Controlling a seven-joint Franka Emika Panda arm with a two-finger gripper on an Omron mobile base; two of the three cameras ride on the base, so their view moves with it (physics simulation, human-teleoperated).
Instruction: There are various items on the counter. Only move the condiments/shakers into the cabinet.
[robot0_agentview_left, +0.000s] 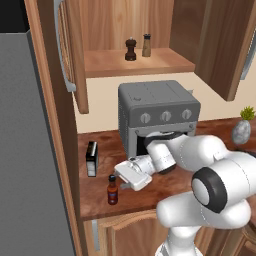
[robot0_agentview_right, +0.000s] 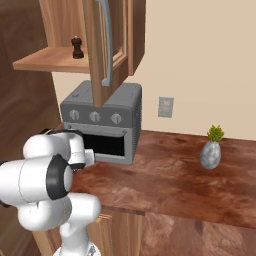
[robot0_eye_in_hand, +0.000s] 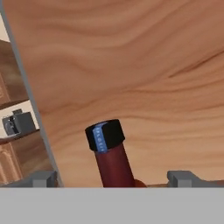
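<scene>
- Since two of the three condiments already stand on the cabinet shelf (robot0_agentview_left: 135, 64), I judge the job roughly two thirds done.
- At the upper middle of the left base view I see the pepper mill (robot0_agentview_left: 130, 49) and the tan shaker (robot0_agentview_left: 146, 45) side by side on that shelf, close together but apart; the right base view shows the mill at its upper left, just left of the open cabinet door (robot0_agentview_right: 100, 50).
- What is left is the red sauce bottle (robot0_agentview_left: 113, 190), standing upright near the front edge of the surface (robot0_agentview_left: 100, 192), at the lower left-middle of the left base view.
- My hand (robot0_agentview_left: 125, 176) sits just to the right of the bottle, level with its upper part, and I read it as lined up for a grasp rather than holding anything.
- Through the hand view the bottle's black cap (robot0_eye_in_hand: 105, 135) and dark red neck rise at the lower middle, between the two finger tips (robot0_eye_in_hand: 43, 178) at the bottom corners; the fingers are spread wide, with clear gaps on both sides of the bottle.
- I cannot tell whether the bottle is already deep enough between the fingers for a firm hold.
- Further back on the left of the surface lies the black-and-white box (robot0_agentview_left: 91, 158), which is no condiment, so I mean to leave it where it is.
- Behind my arm stands the grey toaster oven (robot0_agentview_left: 157, 112), directly under the open cabinet.
- My judgement of what remains: close on the bottle, lift it past the oven and set it on the shelf beside the other two.
</scene>
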